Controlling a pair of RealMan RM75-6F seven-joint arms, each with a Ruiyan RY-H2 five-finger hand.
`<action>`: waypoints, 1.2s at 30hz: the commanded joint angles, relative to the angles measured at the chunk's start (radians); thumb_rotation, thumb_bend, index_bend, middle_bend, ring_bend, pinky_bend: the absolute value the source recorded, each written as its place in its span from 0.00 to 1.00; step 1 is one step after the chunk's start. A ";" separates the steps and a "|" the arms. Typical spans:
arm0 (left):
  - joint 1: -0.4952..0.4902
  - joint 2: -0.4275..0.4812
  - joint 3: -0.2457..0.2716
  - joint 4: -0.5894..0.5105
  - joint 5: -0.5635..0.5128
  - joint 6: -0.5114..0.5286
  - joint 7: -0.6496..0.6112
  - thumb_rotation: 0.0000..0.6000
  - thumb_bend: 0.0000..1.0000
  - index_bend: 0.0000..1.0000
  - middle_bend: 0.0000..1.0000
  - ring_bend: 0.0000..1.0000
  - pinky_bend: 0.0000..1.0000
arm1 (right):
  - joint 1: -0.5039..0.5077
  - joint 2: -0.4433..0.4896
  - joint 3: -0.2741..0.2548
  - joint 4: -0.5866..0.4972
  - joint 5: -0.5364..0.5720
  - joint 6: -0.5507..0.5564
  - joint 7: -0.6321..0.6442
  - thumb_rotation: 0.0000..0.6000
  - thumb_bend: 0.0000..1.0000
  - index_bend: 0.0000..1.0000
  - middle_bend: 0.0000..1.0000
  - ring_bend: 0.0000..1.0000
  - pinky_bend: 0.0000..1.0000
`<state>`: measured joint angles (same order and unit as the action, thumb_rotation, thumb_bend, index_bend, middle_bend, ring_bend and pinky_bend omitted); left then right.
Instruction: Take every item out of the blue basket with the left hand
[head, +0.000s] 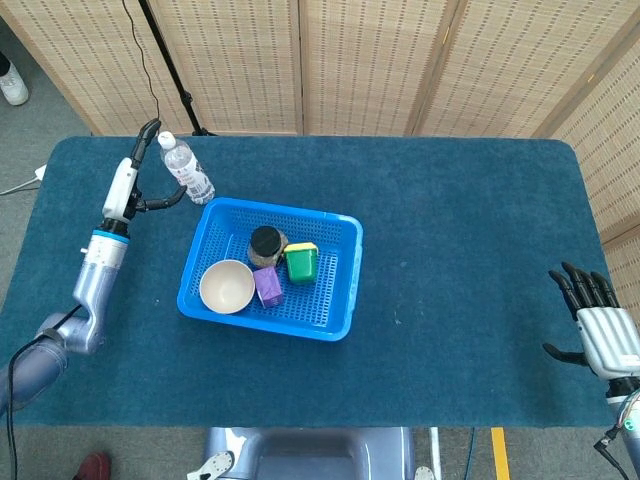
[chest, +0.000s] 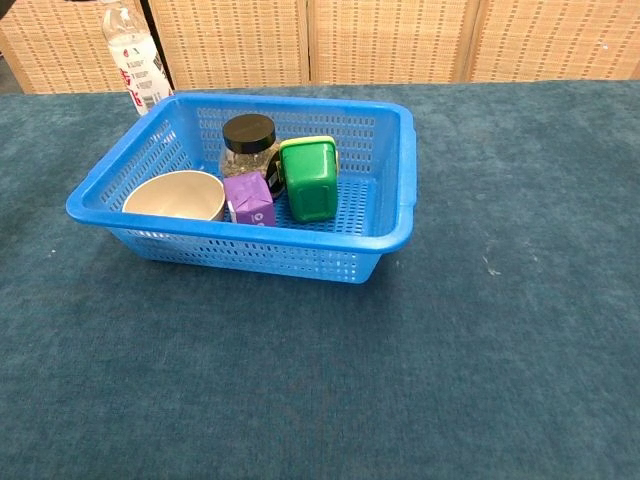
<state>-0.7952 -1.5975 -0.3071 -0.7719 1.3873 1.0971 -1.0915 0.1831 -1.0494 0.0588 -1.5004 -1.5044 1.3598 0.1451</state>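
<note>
The blue basket (head: 343, 280) (chest: 402, 215) stands left of the table's middle. Inside it are a beige bowl (head: 227, 287) (chest: 175, 195), a black-lidded jar (head: 265, 244) (chest: 248, 142), a small purple box (head: 268, 286) (chest: 249, 199) and a green container (head: 301, 263) (chest: 309, 179). A clear water bottle (head: 187, 170) (chest: 135, 62) stands upright on the table just behind the basket's far left corner. My left hand (head: 128, 186) hovers left of the bottle, fingers spread around it but apart from it. My right hand (head: 598, 318) hovers open at the table's right front edge.
The table is covered with dark blue felt (head: 460, 230). Wicker screens (head: 370, 60) stand behind its far edge. A black stand pole (head: 165, 60) rises behind the far left corner.
</note>
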 joint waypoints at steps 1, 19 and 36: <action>0.047 0.102 0.040 -0.177 0.104 0.146 0.059 1.00 0.25 0.00 0.00 0.00 0.00 | -0.002 0.003 -0.001 -0.003 -0.004 0.005 0.004 1.00 0.00 0.00 0.00 0.00 0.00; -0.051 0.348 0.191 -0.712 0.028 -0.293 1.014 1.00 0.20 0.00 0.00 0.00 0.00 | -0.006 0.020 0.004 -0.002 0.006 0.004 0.037 1.00 0.00 0.00 0.00 0.00 0.00; -0.186 0.134 0.150 -0.555 -0.354 -0.429 1.422 1.00 0.20 0.00 0.00 0.00 0.00 | 0.000 0.017 0.008 0.009 0.024 -0.018 0.042 1.00 0.00 0.00 0.00 0.00 0.00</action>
<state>-0.9700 -1.4506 -0.1512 -1.3376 1.0462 0.6741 0.3210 0.1835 -1.0320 0.0671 -1.4909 -1.4810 1.3417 0.1871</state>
